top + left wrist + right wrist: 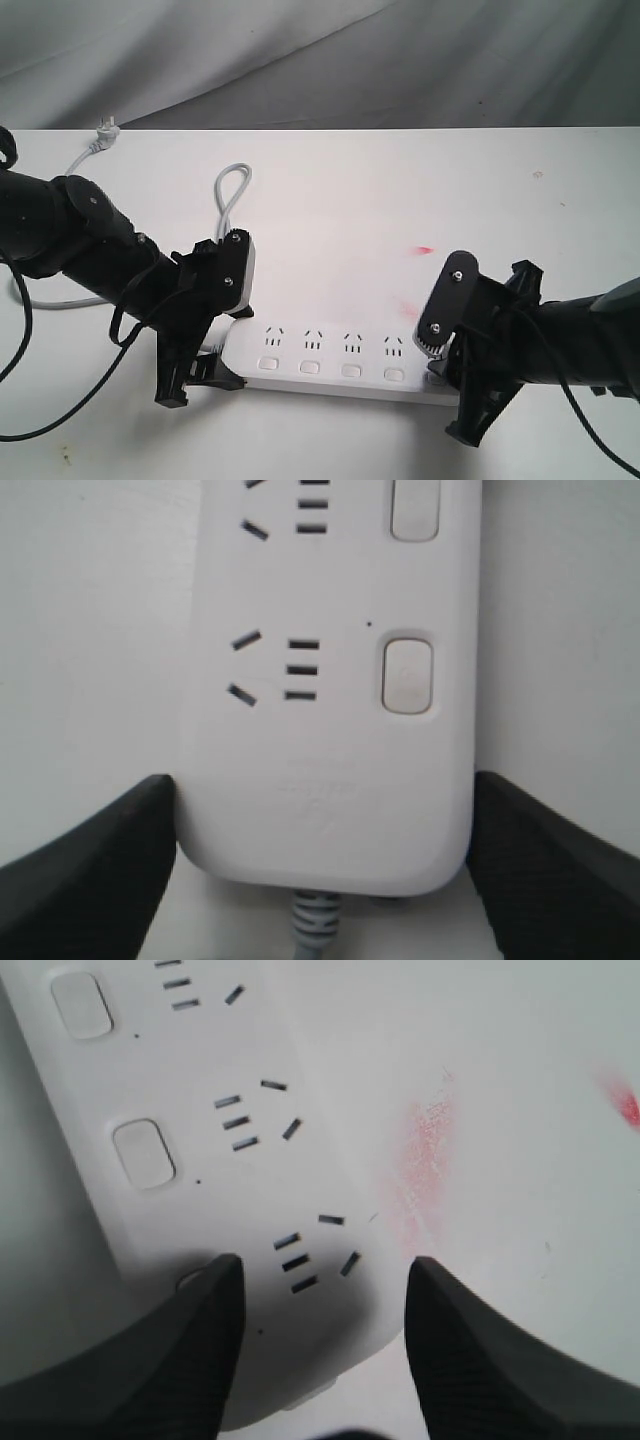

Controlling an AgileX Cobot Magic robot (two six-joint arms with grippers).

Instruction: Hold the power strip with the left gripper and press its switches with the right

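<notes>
a pale worktop (400,180) carries everything, with creased grey cloth (300,60) hanging along its far edge. two red smudges (425,249) mark the surface right of centre. one is a small bright dab. the other is a fainter dusting just beside the far side of the strip (330,360). a thin grey cord (232,195) loops on the far side of the left arm and runs off to the far left, where a white plug (106,131) lies near the cloth.

the strip lies flat near the front edge, lengthwise from left to right. it is a long white bar with rounded ends. dark slot sets run along its far half, and the switches (309,367), small rounded squares, run in a row along its near half. four switches show clear from outside. the right arm covers the right end.

the left gripper (322,810) has its jaws pinching the strip's left end, the one the cord leaves. one black finger lies against each long side.

the right gripper (320,1280) hangs over the right end with its jaws spread and nothing between them. one of its fingers (150,1360) sits above the last switch and hides most of it. the other finger is over the worktop past the strip's far edge. whether the finger touches the switch cannot be told.
</notes>
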